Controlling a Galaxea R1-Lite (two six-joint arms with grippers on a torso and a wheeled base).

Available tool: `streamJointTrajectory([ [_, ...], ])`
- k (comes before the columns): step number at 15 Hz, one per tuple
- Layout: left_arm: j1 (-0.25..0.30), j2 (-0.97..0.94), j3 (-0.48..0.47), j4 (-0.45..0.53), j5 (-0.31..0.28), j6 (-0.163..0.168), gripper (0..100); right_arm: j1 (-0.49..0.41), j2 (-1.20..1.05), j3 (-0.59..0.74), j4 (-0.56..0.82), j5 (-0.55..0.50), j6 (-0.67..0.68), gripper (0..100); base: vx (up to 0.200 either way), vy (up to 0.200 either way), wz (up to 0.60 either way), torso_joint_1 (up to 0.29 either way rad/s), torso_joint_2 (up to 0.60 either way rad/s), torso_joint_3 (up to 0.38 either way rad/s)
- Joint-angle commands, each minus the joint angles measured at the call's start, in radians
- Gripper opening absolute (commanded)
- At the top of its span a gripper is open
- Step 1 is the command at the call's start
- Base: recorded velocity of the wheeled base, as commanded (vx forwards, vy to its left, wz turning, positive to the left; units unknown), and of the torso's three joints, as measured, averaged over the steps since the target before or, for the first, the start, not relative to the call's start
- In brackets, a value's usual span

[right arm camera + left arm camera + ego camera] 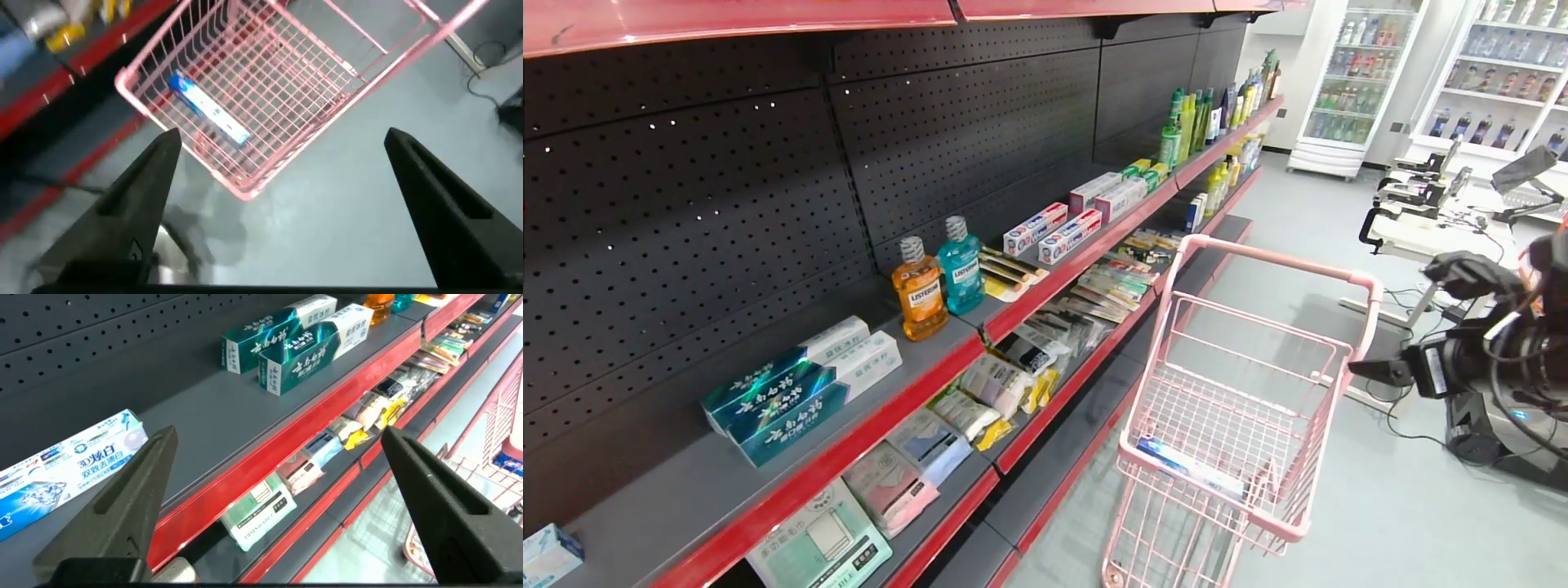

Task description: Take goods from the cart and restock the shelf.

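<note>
Cart (1364, 287), pink wire, stands in the aisle just beside the shelf (678, 490). One blue-and-white toothpaste box (208, 108) lies flat on the basket floor, near the end farthest from the handle. The right gripper (282, 140) hangs to the right of the cart with its jaws spread wide and nothing between them. The left gripper (278, 439) is likewise released and empty, held in front of the shelf over its red front edge. On the shelf board lie green toothpaste boxes (796, 390) (stacked side by side), an orange mouthwash bottle (919, 296) and a teal mouthwash bottle (961, 269), both upright and touching. A pale blue box (69, 467) lies near the left gripper.
</note>
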Motion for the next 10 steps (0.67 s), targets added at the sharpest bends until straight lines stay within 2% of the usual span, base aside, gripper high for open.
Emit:
streamJointTrajectory([
  [1, 0.000, 0.001, 0.000, 0.000, 0.001, 0.000, 100, -0.010, 0.283, -0.033, -0.024, 0.032, -0.164, 100, 0.000, 0.000, 0.00, 0.000, 0.00, 0.000],
  [4, 0.000, 0.000, 0.000, 0.000, 0.001, 0.000, 100, -0.001, 0.411, -0.062, -0.035, 0.095, -0.252, 100, 0.000, 0.000, 0.00, 0.000, 0.00, 0.000],
  [6, 0.000, 0.000, 0.000, 0.000, 0.001, 0.000, 100, 0.021, 0.488, -0.063, -0.116, 0.147, -0.301, 100, 0.000, 0.000, 0.00, 0.000, 0.00, 0.000],
  [10, 0.000, 0.000, 0.000, 0.000, 0.001, -0.003, 100, 0.091, 0.566, -0.111, -0.145, 0.150, -0.336, 100, 0.000, 0.000, 0.00, 0.000, 0.00, 0.000],
])
